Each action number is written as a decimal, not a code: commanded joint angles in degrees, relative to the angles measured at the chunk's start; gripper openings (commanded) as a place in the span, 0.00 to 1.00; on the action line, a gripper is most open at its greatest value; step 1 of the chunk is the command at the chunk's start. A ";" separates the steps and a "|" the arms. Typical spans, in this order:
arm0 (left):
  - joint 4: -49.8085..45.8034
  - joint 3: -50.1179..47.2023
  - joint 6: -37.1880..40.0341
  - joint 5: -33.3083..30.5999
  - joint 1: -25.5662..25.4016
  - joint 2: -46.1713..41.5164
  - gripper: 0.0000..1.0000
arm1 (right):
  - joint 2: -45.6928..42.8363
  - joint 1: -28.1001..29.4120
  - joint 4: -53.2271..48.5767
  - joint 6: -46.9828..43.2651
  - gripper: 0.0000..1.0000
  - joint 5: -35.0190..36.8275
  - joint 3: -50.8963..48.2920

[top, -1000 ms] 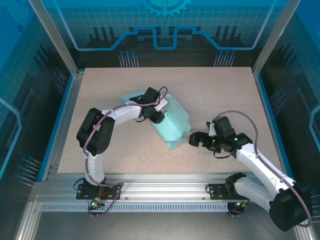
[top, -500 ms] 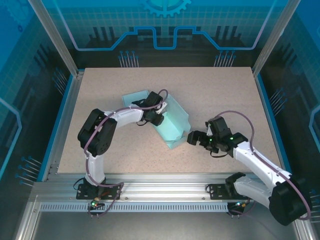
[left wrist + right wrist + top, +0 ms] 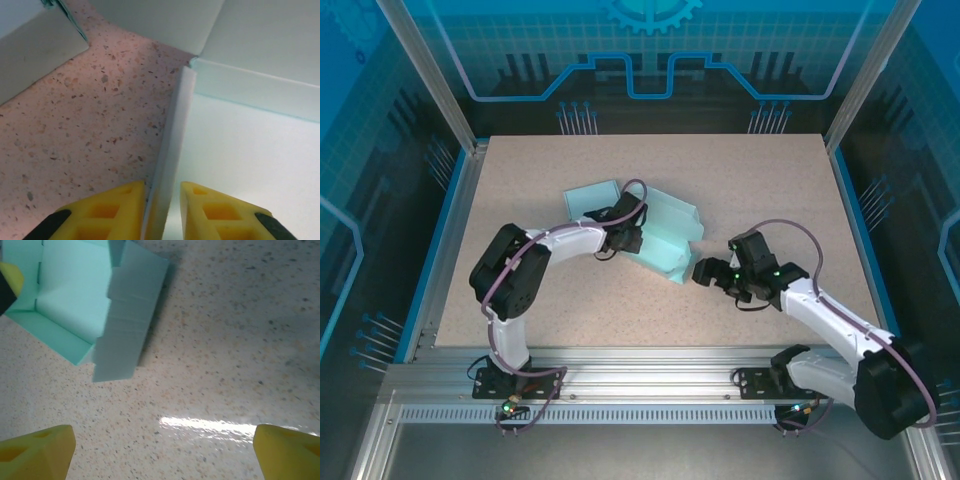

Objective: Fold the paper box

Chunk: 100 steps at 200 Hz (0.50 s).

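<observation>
1. Two arms reach in from the near edge of the speckled surface point(image 3: 770, 180). The paper box point(image 3: 665, 238) lies between them, a little left of the middle.
2. We see the box as a mint-green, half-formed shell. Some of its walls stand up, and a separate closed box lies on the surface at its far-left side.
3. From above, the left end effector point(image 3: 625, 232) sits at the box's left side, next to the separate closed box.
4. In the left wrist view its yellow fingers point(image 3: 107, 215) stand narrow, one on either side of an upright panel point(image 3: 172, 135) seen edge-on. Bare surface lies to the left of that panel and the box's pale floor to the right. One finger looks to be against the paper and a thin sliver of gap shows at the other, so we cannot tell whether the panel is truly pinched.
5. From above, the right end effector point(image 3: 705, 272) sits just beside the box's near-right corner. We cannot tell from that view whether they touch.
6. In the right wrist view its yellow fingertips point(image 3: 35, 450) sit in the bottom corners, spread wide, with nothing but bare surface between them. The box lies ahead and to the left, apart from them, and one shaded wall point(image 3: 130, 325) faces the camera.
</observation>
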 commanded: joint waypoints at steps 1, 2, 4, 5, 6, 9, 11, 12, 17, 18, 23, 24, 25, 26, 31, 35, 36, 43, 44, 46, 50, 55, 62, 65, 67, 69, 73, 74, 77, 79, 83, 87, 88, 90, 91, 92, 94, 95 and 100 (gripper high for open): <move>-0.76 -0.70 -3.90 -2.07 -1.02 -1.66 0.28 | 3.76 0.02 9.26 0.31 0.94 -4.00 -0.61; -0.82 -0.68 -3.96 -2.10 -1.07 -1.60 0.28 | 3.97 -0.03 9.61 0.32 0.94 -4.11 -0.60; -0.94 -0.66 -4.09 -2.21 -1.08 -1.54 0.28 | 4.43 -0.06 10.20 0.33 0.94 -4.31 -0.56; -0.96 -0.66 -4.10 -2.26 -1.10 -1.54 0.28 | 4.65 -0.07 10.65 0.28 0.94 -4.40 -0.53; -1.01 -0.61 -4.15 -2.33 -1.15 -1.54 0.28 | 4.85 -0.08 11.00 0.26 0.94 -4.49 -0.48; -1.19 -0.57 -4.31 -2.42 -1.12 -1.54 0.28 | 5.53 -0.08 12.01 0.36 0.95 -4.67 -0.50; -1.29 -0.57 -4.40 -2.51 -1.11 -1.54 0.28 | 5.98 -0.08 12.64 0.40 0.95 -4.80 -0.42; -1.35 -0.57 -4.52 -2.50 -1.11 -1.54 0.28 | 6.13 -0.08 12.93 0.45 0.96 -4.91 -0.42; -1.45 -0.57 -4.67 -2.72 -1.12 -1.52 0.28 | 7.37 -0.08 14.69 0.54 0.96 -5.41 -0.37; -1.52 -0.57 -4.70 -2.73 -1.12 -1.58 0.28 | 7.57 -0.10 15.05 0.57 0.96 -5.48 -0.35; -1.58 -0.61 -4.90 -2.74 -1.16 -1.70 0.28 | 8.55 -0.08 16.72 0.87 0.96 -5.99 -0.39; -1.54 -0.63 -4.90 -2.74 -1.18 -1.71 0.28 | 8.69 -0.08 17.03 0.86 0.96 -6.03 -0.36; -1.57 -0.69 -4.90 -2.74 -1.19 -1.67 0.28 | 8.93 -0.08 17.40 0.95 0.96 -6.14 -0.39; -1.53 -0.72 -4.90 -2.70 -1.24 -1.74 0.28 | 9.10 -0.08 17.77 1.03 0.96 -6.19 -0.36; -1.44 -0.81 -5.05 -2.73 -1.21 -1.81 0.28 | 10.07 0.00 19.16 1.32 0.96 -6.25 -0.45; -1.42 -0.91 -5.17 -2.78 -1.22 -1.96 0.28 | 10.75 0.01 20.12 1.49 0.96 -6.25 -0.47; -1.42 -0.91 -5.26 -2.81 -1.26 -2.01 0.28 | 10.98 0.01 20.31 1.52 0.96 -6.20 -0.45; -1.37 -0.94 -5.34 -2.80 -1.28 -2.10 0.28 | 12.10 -0.07 21.34 1.68 0.96 -5.81 -0.38; -1.39 -0.93 -5.34 -2.82 -1.24 -2.13 0.28 | 12.35 -0.07 21.40 1.70 0.96 -5.72 -0.36; -1.45 -0.92 -5.34 -2.83 -1.28 -2.13 0.28 | 12.59 -0.08 21.63 1.71 0.96 -5.65 -0.27; -1.43 -0.99 -5.35 -2.79 -1.28 -2.11 0.28 | 13.26 -0.07 21.93 1.71 0.96 -5.31 -0.17; -1.42 -1.04 -5.39 -2.79 -1.28 -2.15 0.28 | 14.02 -0.08 22.08 1.67 0.96 -4.83 0.07; -1.41 -1.01 -5.36 -2.76 -1.26 -2.25 0.28 | 14.96 -0.08 22.33 1.61 0.96 -4.21 0.33; -1.39 -1.01 -5.32 -2.73 -1.21 -2.20 0.28 | 15.38 -0.21 22.47 1.56 0.96 -4.03 0.36; -1.41 -1.01 -5.33 -2.72 -1.20 -2.22 0.28 | 15.63 -0.18 22.62 1.43 0.96 -4.04 0.37; -1.35 -1.01 -5.32 -2.74 -1.24 -2.20 0.28 | 15.91 -0.26 22.77 1.46 0.96 -3.98 0.43; -1.27 -1.02 -5.19 -2.73 -1.25 -2.24 0.28 | 16.53 -0.26 23.14 1.45 0.96 -3.90 0.45; -1.30 -1.01 -5.22 -2.74 -1.27 -2.24 0.28 | 16.63 -0.30 23.27 1.46 0.96 -3.93 0.45; -1.31 -0.93 -5.21 -2.72 -1.24 -2.25 0.28 | 17.04 -0.34 23.56 1.47 0.96 -3.91 0.52; -1.26 -0.92 -5.20 -2.70 -1.25 -2.25 0.28 | 17.36 -0.41 23.82 1.51 0.96 -3.93 0.47; -1.30 -0.97 -5.24 -2.61 -1.21 -2.11 0.28 | 17.95 -0.47 24.31 1.57 0.96 -3.97 0.42; -1.32 -0.85 -5.22 -2.66 -1.25 -2.07 0.28 | 18.60 -0.51 24.94 1.68 0.96 -4.19 0.43; -1.32 -0.84 -5.24 -2.61 -1.27 -2.03 0.28 | 18.77 -0.51 25.09 1.66 0.96 -4.25 0.44; -1.30 -0.83 -5.25 -2.58 -1.28 -2.06 0.28 | 19.07 -0.54 25.49 1.76 0.96 -4.34 0.36; -1.32 -0.79 -5.25 -2.58 -1.29 -1.98 0.28 | 19.22 -0.53 25.68 1.75 0.96 -4.37 0.37; -1.32 -0.77 -5.25 -2.57 -1.29 -1.98 0.28 | 19.38 -0.57 25.81 1.79 0.96 -4.43 0.37; -1.37 -0.75 -5.18 -2.48 -1.22 -1.96 0.28 | 19.68 -0.53 26.16 1.88 0.96 -4.59 0.37; -1.39 -0.75 -5.22 -2.48 -1.26 -1.93 0.28 | 19.84 -0.61 26.27 1.89 0.95 -4.67 0.37; -1.37 -0.72 -5.25 -2.38 -1.25 -1.84 0.28 | 20.59 -0.62 27.11 2.11 0.95 -5.04 0.31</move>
